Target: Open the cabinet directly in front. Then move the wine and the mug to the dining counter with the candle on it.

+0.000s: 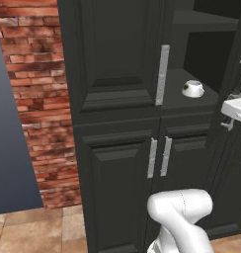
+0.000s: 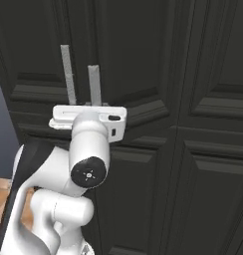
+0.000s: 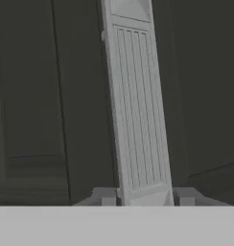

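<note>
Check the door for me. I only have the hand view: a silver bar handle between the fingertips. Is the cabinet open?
Observer: Yes. In the left base view the cabinet is open on its upper right side, and a shelf shows inside.
Operator: Anything on that shelf?
Observer: The mug sits on it, near the front edge.
Operator: Other upper door?
Observer: The upper left door is closed. Its handle stands upright beside the opening.
</note>
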